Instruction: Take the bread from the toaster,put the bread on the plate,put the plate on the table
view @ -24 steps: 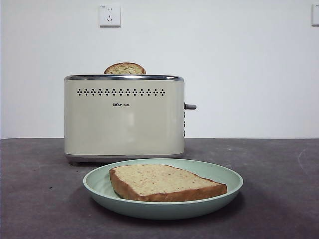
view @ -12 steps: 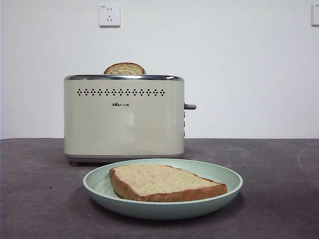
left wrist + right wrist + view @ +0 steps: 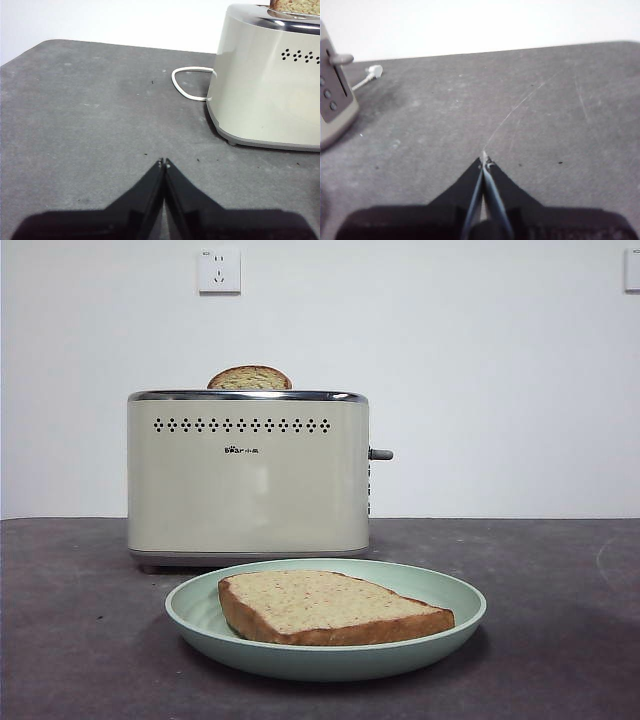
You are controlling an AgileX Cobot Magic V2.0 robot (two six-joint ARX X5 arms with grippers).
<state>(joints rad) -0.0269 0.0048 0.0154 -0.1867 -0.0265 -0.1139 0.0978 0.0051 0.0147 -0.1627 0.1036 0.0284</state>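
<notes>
Thick tan speckled bread slice (image 3: 330,606) lies flat on pale mint-green round plate (image 3: 440,590) – plate on dark grey table (image 3: 560,640), before cream boxy toaster (image 3: 247,475). Left gripper (image 3: 163,162) & right gripper (image 3: 484,161): jaws pressed together, empty.

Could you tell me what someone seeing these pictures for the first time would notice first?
Most striking is the thick slice of wholemeal bread lying flat in the mint-green plate on the dark table, nearest the front camera. Right behind stands the cream toaster, with a second slice poking from its slot. Both the left gripper and the right gripper sit shut over bare tabletop, holding nothing.
</notes>
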